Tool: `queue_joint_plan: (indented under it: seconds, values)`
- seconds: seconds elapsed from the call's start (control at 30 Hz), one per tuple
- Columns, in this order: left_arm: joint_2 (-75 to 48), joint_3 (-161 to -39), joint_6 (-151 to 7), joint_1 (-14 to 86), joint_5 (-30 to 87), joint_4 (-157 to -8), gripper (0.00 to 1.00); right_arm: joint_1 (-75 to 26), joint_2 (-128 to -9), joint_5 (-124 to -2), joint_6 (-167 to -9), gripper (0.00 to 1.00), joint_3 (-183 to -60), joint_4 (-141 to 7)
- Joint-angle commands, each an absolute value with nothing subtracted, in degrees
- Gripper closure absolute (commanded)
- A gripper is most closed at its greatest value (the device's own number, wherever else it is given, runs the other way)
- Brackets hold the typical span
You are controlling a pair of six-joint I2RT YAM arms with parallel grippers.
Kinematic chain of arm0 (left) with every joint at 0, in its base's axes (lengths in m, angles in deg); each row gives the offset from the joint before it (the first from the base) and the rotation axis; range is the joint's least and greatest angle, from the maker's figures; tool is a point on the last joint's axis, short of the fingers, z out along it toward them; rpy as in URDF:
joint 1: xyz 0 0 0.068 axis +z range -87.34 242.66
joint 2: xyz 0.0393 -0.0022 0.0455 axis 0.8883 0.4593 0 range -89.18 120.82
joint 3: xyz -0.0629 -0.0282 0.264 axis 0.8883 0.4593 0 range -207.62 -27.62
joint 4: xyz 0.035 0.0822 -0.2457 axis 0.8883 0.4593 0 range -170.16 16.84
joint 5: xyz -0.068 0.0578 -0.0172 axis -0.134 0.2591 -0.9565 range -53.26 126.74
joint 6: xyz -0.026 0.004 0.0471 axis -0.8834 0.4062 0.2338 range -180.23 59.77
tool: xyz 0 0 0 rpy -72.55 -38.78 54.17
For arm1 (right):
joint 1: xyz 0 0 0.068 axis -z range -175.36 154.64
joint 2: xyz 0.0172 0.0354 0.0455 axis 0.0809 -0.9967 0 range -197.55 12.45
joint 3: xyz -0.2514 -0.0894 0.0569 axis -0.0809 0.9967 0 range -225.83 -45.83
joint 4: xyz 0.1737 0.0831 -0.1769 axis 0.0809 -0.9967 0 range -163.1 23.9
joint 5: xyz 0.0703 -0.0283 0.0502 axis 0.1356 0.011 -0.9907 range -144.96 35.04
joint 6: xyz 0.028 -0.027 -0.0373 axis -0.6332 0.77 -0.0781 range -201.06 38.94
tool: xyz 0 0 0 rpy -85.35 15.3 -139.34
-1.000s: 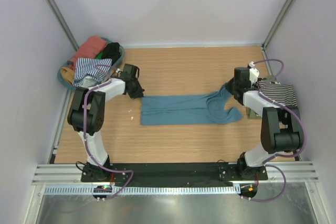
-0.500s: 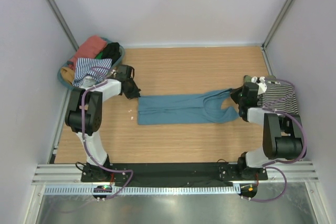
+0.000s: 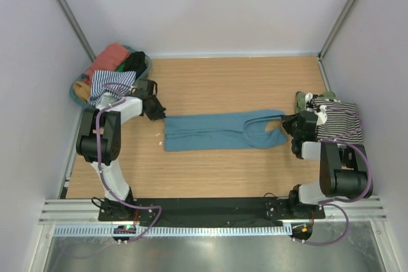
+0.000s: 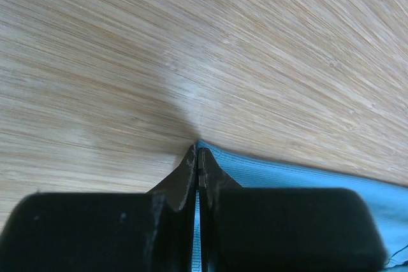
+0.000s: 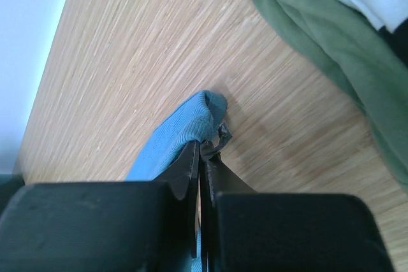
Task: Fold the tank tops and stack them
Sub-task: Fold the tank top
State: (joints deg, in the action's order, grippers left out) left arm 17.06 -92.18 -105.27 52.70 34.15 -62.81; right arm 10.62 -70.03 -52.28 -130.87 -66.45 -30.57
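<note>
My left claw [image 3: 159, 116] and right claw [image 3: 290, 123], each clenched on an end of the teal tank top [image 3: 213, 132], have pulled apart toward the counter's [image 3: 223, 81] side edges. The top now lies stretched mid-counter, ready to fold, I judge.

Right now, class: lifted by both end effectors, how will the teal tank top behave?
Probably floppy: the teal tank top lies flat, pinched by left end effector and right end effector, so likely sags midway. Thin ribbed cloth looks light.

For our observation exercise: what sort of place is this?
Likely a robot lab test cell: two arms bolted to a black plate, a wooden table between white walls, a teal tank top held between the arms.
</note>
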Motion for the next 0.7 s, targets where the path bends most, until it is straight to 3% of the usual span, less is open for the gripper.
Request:
queue_joint_plan:
  seconds: [0.0, 0.4, 0.5, 0.53, 0.67]
  values:
    - [15.15, -91.34, -104.97, 53.43, 35.16, -63.46, 1.00, 11.23, -68.93, -49.78, -131.42, 0.94, -66.22, -27.15]
    - [14.71, -91.08, -104.79, 53.34, 35.51, -63.46, 1.00, 11.41, -65.42, -42.48, -132.65, 0.79, -68.93, -42.09]
    - [14.80, -91.08, -104.79, 53.34, 35.24, -63.46, 1.00, 11.41, -65.59, -42.39, -133.01, 0.63, -69.73, -44.56]
    - [14.71, -90.99, -104.79, 53.34, 35.33, -63.37, 1.00, 11.41, -65.42, -42.30, -133.01, 0.53, -69.56, -44.48]
    - [14.36, -90.82, -104.79, 53.43, 35.68, -63.19, 1.00, 11.32, -63.58, -42.83, -130.73, 0.46, -69.99, -44.74]
